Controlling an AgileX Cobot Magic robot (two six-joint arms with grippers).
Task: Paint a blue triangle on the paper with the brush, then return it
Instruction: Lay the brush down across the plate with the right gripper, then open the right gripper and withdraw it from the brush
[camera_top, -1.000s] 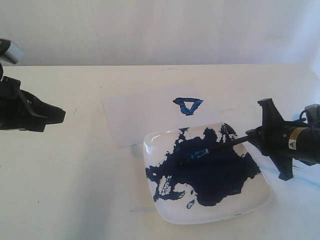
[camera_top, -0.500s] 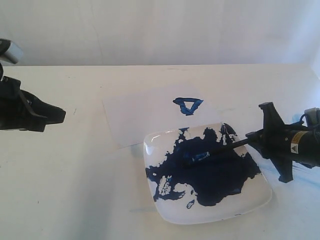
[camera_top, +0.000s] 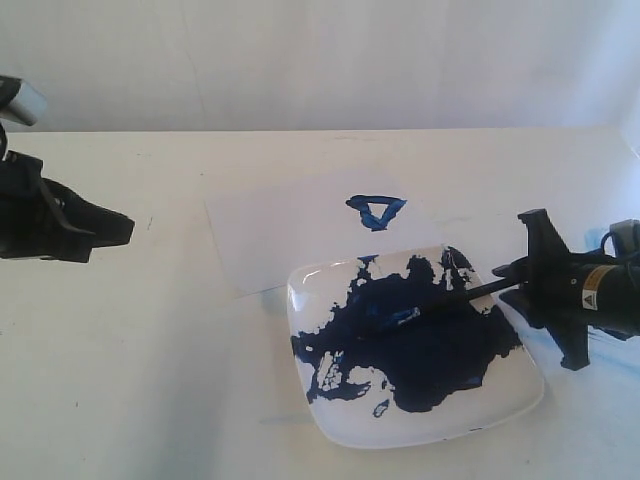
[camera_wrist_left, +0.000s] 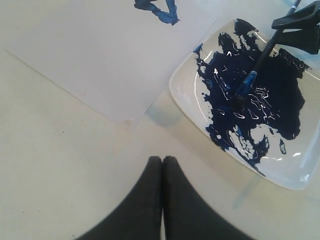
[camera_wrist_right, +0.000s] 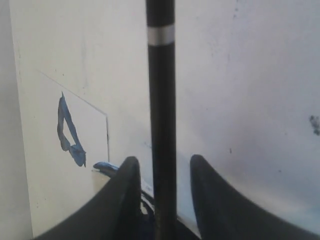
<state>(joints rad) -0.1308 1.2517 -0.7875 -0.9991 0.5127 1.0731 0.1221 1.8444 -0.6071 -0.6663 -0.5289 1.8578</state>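
Observation:
The brush (camera_top: 455, 296) lies slanted over the white plate (camera_top: 500, 410), its blue tip resting in the dark paint pool (camera_top: 420, 340). My right gripper (camera_top: 505, 275) sits at the plate's right edge. In the right wrist view its jaws (camera_wrist_right: 162, 162) stand apart on either side of the black handle (camera_wrist_right: 161, 100), a gap showing between handle and fingers. The blue triangle (camera_top: 362, 209) sits on the paper (camera_top: 290, 230) just behind the plate. My left gripper (camera_top: 125, 230) hovers at the far left, shut and empty (camera_wrist_left: 162, 159).
The plate (camera_wrist_left: 185, 95) overlaps the paper's near corner (camera_wrist_left: 95, 55). Pale blue smears mark the table (camera_top: 150, 350) around the plate's front. A white wall runs behind the table.
My right gripper's jaws have spread away from the brush handle. The brush has dropped lower, with its tip down in the paint pool, and the gripper has sunk slightly lower.

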